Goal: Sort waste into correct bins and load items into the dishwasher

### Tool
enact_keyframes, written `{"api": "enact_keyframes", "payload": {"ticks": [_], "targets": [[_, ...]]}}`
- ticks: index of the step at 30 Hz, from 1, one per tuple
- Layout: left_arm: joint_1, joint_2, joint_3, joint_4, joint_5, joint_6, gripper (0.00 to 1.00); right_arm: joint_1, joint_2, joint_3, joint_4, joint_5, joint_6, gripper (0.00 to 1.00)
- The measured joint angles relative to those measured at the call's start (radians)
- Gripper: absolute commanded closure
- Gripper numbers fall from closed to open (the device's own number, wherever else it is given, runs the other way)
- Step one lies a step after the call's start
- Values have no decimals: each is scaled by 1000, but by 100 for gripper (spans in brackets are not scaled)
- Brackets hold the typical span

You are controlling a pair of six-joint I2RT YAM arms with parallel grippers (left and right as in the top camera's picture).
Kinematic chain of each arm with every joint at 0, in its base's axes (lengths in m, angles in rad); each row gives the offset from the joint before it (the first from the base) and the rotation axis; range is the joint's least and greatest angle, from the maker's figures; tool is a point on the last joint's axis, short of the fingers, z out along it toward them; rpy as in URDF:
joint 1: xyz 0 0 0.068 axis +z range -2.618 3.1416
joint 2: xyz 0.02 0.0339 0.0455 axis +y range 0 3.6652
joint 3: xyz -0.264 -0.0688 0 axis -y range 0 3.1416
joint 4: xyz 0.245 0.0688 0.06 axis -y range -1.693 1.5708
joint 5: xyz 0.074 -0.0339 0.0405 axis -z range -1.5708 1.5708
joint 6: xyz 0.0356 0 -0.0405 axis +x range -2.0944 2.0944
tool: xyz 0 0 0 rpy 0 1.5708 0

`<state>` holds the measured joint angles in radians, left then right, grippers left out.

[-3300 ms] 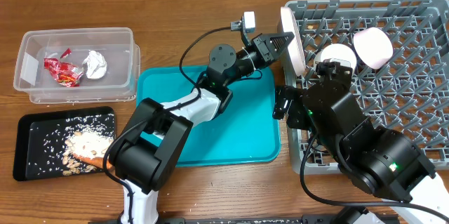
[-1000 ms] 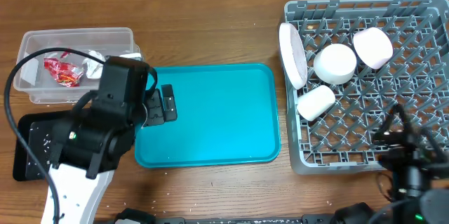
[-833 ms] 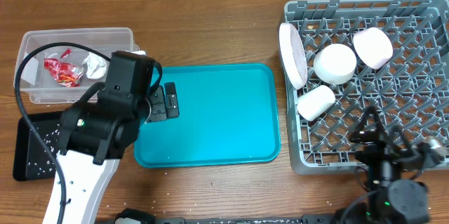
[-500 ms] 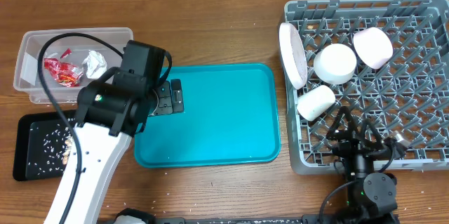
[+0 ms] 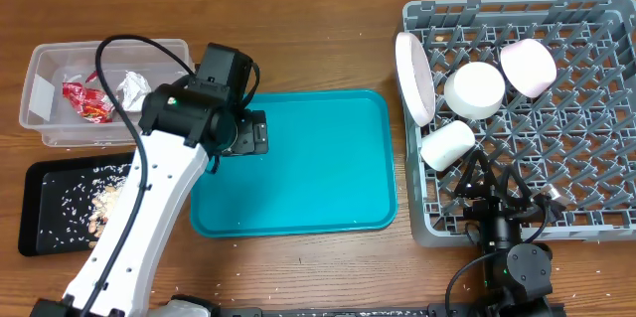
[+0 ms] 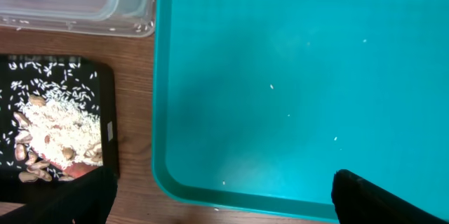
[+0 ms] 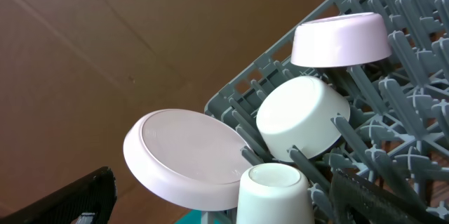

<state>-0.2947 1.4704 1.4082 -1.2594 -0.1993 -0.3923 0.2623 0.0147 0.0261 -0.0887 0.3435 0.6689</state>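
The clear bin (image 5: 107, 130) holds a red wrapper (image 5: 84, 101) and a crumpled tissue (image 5: 134, 86). In the black bin (image 5: 40, 220) lie beige food scraps (image 5: 104, 206), which also show in the left wrist view (image 6: 59, 129). The grey dishwasher rack (image 5: 576, 158) carries a plate (image 5: 414, 77) on edge, a bowl (image 5: 475, 89), a pinkish cup (image 5: 528, 66) and a small cup (image 5: 447, 144). My left gripper (image 5: 250, 136) hangs open over the teal tray's left edge. My right gripper (image 5: 494, 186) stands open at the rack's front, facing the plate (image 7: 186, 157) and small cup (image 7: 273, 196).
The teal tray (image 5: 308, 168) lies between the bins and the rack, bare but for a few crumbs (image 6: 272, 87). Wooden table (image 5: 298, 39) runs behind it. My left arm (image 5: 149, 218) crosses above the black bin.
My left arm has shifted slightly right, keeping its gripper at the teal tray's left edge. My right arm has slid left along the rack's front. Both grippers stayed open.
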Motion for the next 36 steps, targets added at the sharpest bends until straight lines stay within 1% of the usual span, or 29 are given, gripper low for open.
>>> {"api": "enact_keyframes", "payload": {"ticks": [10,13,16,19,21,24,26,28,32,36], "targets": [[0,66,0,2,0,0,0,0,0,0,0,0,0,0],[-10,57,-1,10,-1,0,0,0,0,0,1,0,0,0],[-48,0,-16,19,0,0,0,0,0,0,0,0,0,0],[-76,-119,-61,31,0,0,0,0,0,0,1,0,0,0],[-75,-227,-117,90,0,0,0,0,0,0,3,0,0,0],[-55,-402,-244,285,11,34,0,0,0,0,3,0,0,0],[-34,-512,-346,421,40,86,0,0,0,0,5,0,0,0],[0,-631,-461,522,69,140,0,0,0,0,6,0,0,0],[95,-826,-639,626,95,192,0,0,0,0,6,-1,0,0],[177,-1000,-771,719,103,218,0,0,0,0,6,-1,0,0]]}}
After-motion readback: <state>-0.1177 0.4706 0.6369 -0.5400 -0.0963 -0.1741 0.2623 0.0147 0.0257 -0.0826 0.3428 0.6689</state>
